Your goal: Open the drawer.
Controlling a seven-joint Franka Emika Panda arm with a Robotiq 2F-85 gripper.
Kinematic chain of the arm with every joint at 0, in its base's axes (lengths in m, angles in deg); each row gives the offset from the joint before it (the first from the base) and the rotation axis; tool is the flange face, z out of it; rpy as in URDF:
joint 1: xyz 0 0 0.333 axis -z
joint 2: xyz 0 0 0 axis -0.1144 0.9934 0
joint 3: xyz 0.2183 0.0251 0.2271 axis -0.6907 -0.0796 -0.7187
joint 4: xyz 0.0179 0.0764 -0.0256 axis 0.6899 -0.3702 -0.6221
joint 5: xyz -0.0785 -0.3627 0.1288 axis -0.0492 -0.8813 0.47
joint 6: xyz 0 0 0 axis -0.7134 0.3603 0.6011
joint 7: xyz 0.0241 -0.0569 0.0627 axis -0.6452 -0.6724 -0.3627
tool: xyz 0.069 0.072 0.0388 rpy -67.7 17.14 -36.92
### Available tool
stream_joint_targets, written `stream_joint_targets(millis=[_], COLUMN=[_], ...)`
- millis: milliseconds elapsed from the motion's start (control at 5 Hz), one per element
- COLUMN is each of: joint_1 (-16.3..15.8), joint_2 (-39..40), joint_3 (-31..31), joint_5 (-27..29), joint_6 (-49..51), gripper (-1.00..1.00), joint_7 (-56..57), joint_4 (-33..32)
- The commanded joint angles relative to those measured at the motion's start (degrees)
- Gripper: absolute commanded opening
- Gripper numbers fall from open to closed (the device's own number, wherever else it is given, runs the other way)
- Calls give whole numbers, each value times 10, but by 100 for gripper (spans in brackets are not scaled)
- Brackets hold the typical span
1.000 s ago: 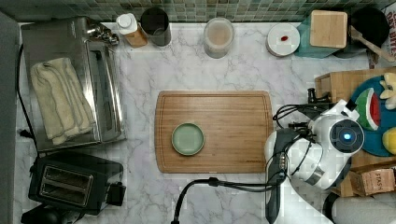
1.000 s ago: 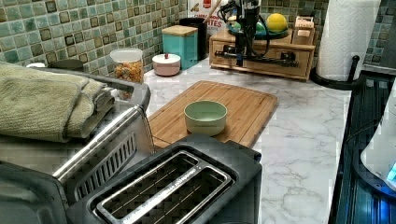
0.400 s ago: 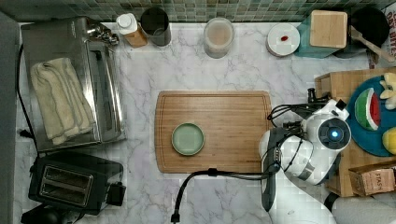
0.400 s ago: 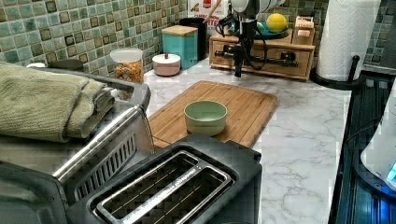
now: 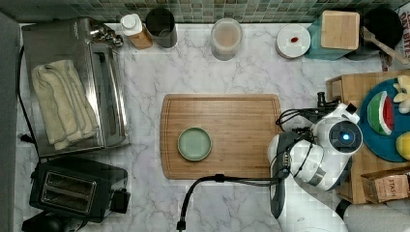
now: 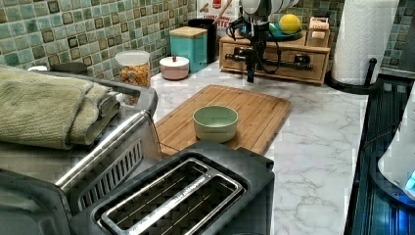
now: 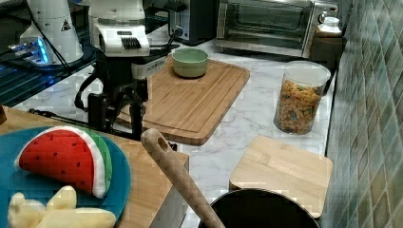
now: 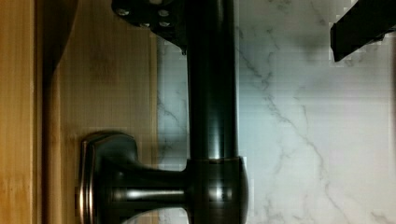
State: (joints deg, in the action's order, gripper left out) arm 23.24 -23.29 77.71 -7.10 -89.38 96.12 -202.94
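Presently, the end effector point(image 6: 251, 73) is seen hanging in front of the drawer point(image 6: 288, 69), which is set in a wooden box point(image 6: 274, 43) at the far end of the desk point(image 6: 313, 127) in the left view. The end effector is held open: in the wrist view its fingers point(image 8: 154, 18) are spread on either side of the black bar handle point(image 8: 212, 93), one just beside the bar and the other apart from it. The drawer front appears flush with the box. A cutting board point(image 6: 254, 105) with a green bowl point(image 6: 215, 122) on it is laid near the box.
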Motion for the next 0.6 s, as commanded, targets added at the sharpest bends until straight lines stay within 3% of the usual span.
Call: stream_joint_targets(millis=[200, 600], joint_1=[-40, -146], joint_2=[-26, -93], joint_3=[-68, -93], joint_5=[67, 43], joint_6=[21, 28], gripper=[100, 100], joint_7=[-13, -208], joint_4=[-50, -131])
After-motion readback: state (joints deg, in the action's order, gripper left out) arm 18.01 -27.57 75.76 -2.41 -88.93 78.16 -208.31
